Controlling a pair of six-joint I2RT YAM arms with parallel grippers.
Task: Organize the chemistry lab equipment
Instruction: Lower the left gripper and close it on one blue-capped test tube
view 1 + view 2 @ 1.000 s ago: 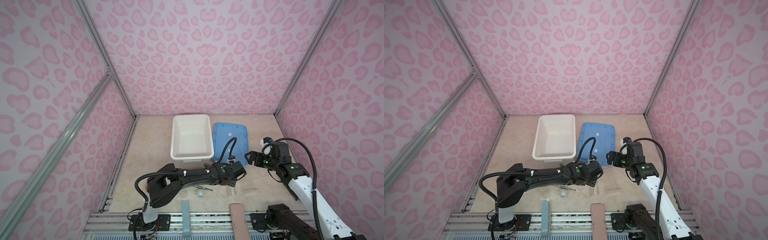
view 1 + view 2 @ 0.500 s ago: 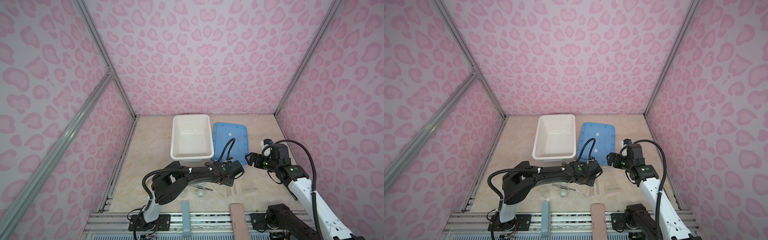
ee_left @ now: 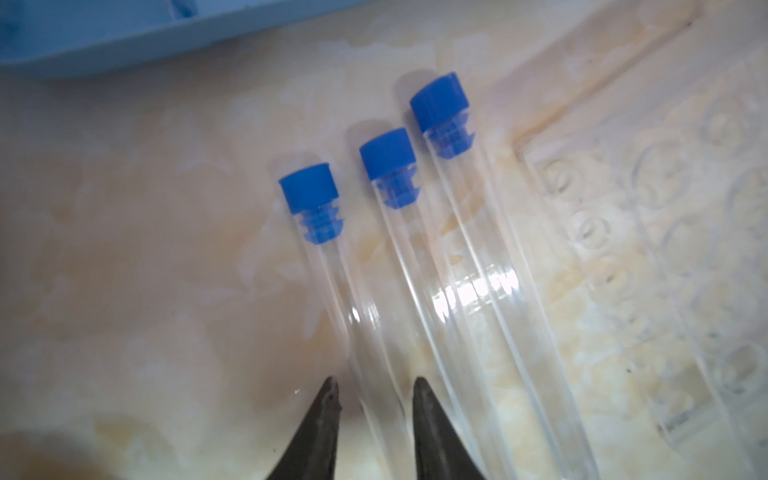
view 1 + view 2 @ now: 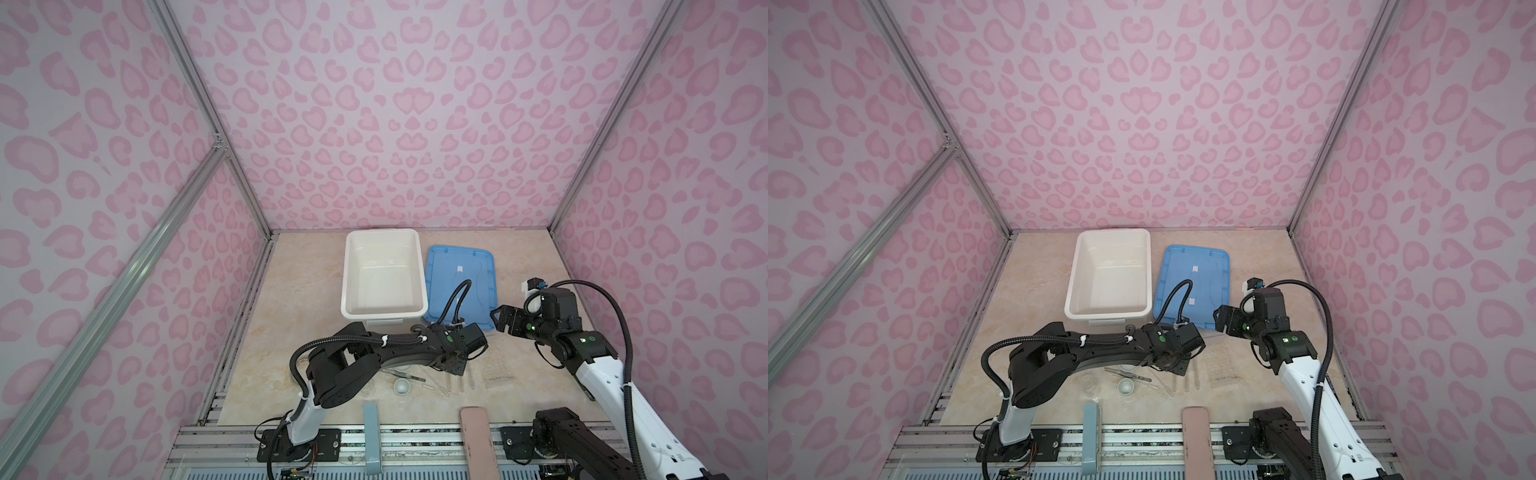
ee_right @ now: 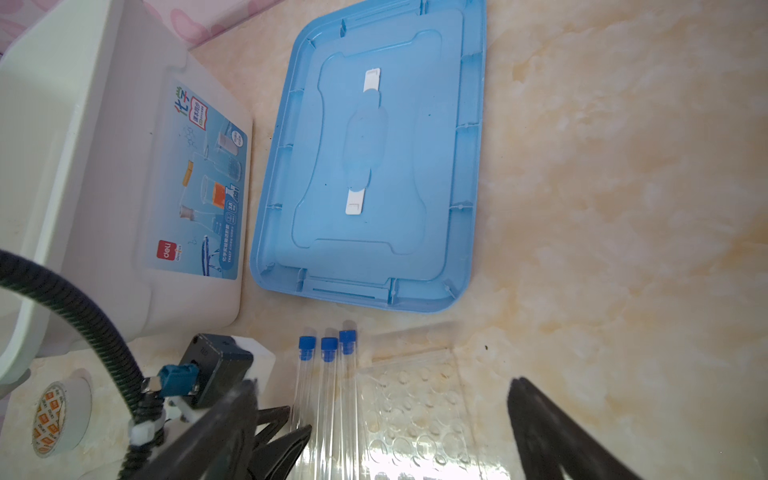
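Observation:
Three clear tubes with blue caps lie side by side on the marble table, also visible in both top views and in the right wrist view. My left gripper is down at the table, its jaws narrowly open around the outermost tube, which still rests on the table. A small white dish, metal tweezers and a tiny clear cup lie near the front edge. My right gripper hovers wide open and empty beside the blue lid.
The empty white tub stands at the back with its blue lid flat beside it. A clear plastic well plate lies right next to the tubes. A tape roll sits by the tub.
My left gripper has settled lower over the tubes and its jaws have narrowed around one tube. The right arm has barely moved and stays open.

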